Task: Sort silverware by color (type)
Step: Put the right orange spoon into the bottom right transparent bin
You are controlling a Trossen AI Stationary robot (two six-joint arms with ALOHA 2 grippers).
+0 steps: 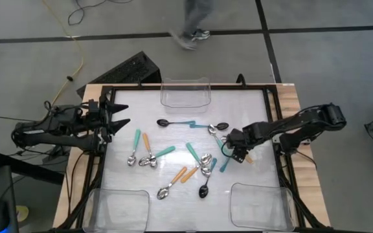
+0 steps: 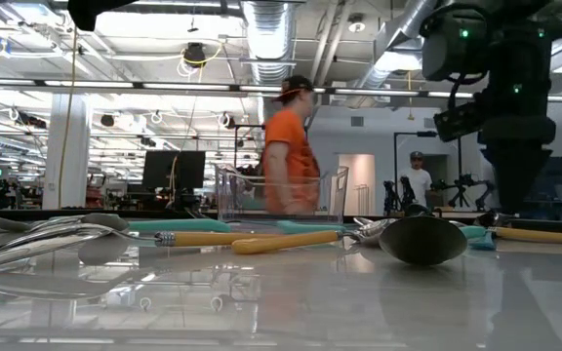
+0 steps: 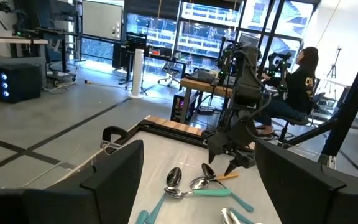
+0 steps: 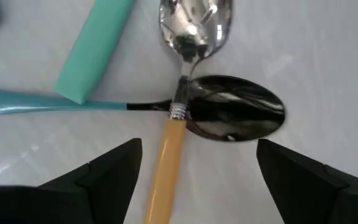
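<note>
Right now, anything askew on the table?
Yes: the spoons lie unsorted mid-table, several crossing. Under the open right gripper, an orange-handled spoon overlaps a black-bowled teal one. All three bins look empty.

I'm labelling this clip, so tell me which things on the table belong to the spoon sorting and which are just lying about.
Part of the job:
- orange-handled silver spoons
- teal-handled silver spoons
- teal-handled black spoons
- right gripper, fingers open over an orange-handled spoon
- left gripper, waiting at the table's left edge

Just lying about:
- clear plastic bins
- black keyboard off the table
</note>
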